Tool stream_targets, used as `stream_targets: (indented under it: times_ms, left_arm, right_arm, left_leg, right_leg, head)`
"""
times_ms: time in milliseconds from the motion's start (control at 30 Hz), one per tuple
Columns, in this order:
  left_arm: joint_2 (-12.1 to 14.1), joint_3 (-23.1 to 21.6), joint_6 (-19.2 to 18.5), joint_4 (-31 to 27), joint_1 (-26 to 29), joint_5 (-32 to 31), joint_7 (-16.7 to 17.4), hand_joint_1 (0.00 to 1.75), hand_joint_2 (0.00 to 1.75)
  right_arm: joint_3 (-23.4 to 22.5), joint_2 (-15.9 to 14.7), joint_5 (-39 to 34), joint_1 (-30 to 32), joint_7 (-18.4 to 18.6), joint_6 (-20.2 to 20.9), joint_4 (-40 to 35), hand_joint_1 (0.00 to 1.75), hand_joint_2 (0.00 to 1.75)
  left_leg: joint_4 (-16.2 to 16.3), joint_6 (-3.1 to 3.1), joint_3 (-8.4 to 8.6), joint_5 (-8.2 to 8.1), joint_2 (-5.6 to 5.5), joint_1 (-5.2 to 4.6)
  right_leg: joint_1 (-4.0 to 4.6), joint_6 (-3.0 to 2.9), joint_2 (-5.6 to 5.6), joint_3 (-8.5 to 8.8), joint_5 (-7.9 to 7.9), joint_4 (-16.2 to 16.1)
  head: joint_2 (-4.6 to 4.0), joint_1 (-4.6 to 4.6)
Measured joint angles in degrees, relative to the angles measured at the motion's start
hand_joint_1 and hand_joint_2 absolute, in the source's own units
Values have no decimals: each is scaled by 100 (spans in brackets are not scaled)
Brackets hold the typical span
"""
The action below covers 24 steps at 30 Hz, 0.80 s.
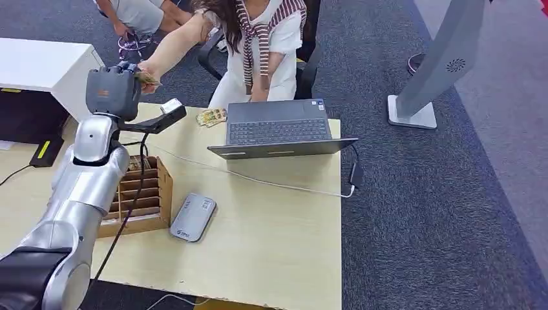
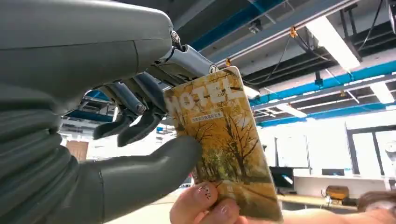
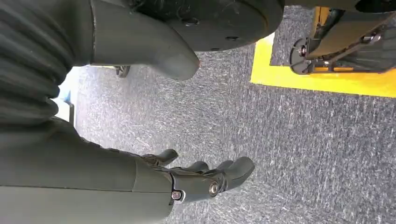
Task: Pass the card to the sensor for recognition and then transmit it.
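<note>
- Left hand [image 2: 116,107] is raised past the far-left corner of the worktop [image 1: 278,226], fingers [image 2: 140,126] and thumb pinching the card [image 2: 224,144]: a yellow tree print, "HOTEL" on it.
- The person's hand [image 2: 205,207] has the card's other end between its fingertips. Both parties grip it, so this looks like the handover.
- Right hand [image 3: 205,179] hangs by the robot's side over the carpet, fingers nearly straight, nothing in them.
- Risks, my read:
  - Thumb lets go before the person's pinch is firm, and the card drops to the floor off the worktop edge.
  - Person pulls while the pinch holds: the card bends or skids out at an angle.
  - The arm carries a black camera bracket at the wrist; pulling back low could clip it or snag its cable.
  - Can't confirm from here that the card was read at the sensor.
- Surface: light wood worktop, front edge chipped. On it: open laptop [image 1: 279,132] with a white cable trailing right, wooden slotted card box [image 1: 139,197] near the left, grey reader puck [image 1: 192,217] just beside the box, a few more cards [image 1: 211,117] next to the laptop.
- Room: dark grey carpet, yellow floor tape, white cabinet far left, grey kiosk stand [image 1: 439,64] far right. Person sits in a chair behind the laptop.
</note>
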Motion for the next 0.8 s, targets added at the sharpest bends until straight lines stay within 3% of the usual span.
stream_targets:
  times_ms: [200, 333, 700, 800]
  left_arm:
    - [-6, 0, -391, 77, 0, 85, 287, 0, 175]
    - [-35, 0, -208, 33, 80, 242, 275, 0, 175]
    - [118, 103, 103, -2025, 1601, 1301, -197, 0, 175]
    - [188, 265, 394, -2777, 2209, 1988, -617, 0, 175]
  right_arm:
    - [9, 7, -20, 5, -35, 64, 0, 0, 175]
    - [9, -7, -100, 7, -42, 79, 7, 0, 175]
    - [7, 20, -313, 39, -79, -162, 7, 0, 175]
    - [-4, 33, -437, 49, -146, -183, 7, 0, 175]
  left_leg:
    - [0, 0, 1, 0, -1, 0]
    - [0, 0, 0, 0, -1, 0]
    - [-3, 3, -4, -5, 2, 0]
    - [-6, -1, 1, -8, 16, 0]
  right_leg:
    - [0, 0, -1, 0, 0, 0]
    - [0, 0, -2, 2, 0, 1]
    - [0, 1, 0, 0, -4, 0]
    - [-1, 1, 15, 2, -4, 1]
  head:
    - [0, -2]
    - [0, -2]
    - [0, -2]
    - [-2, -2]
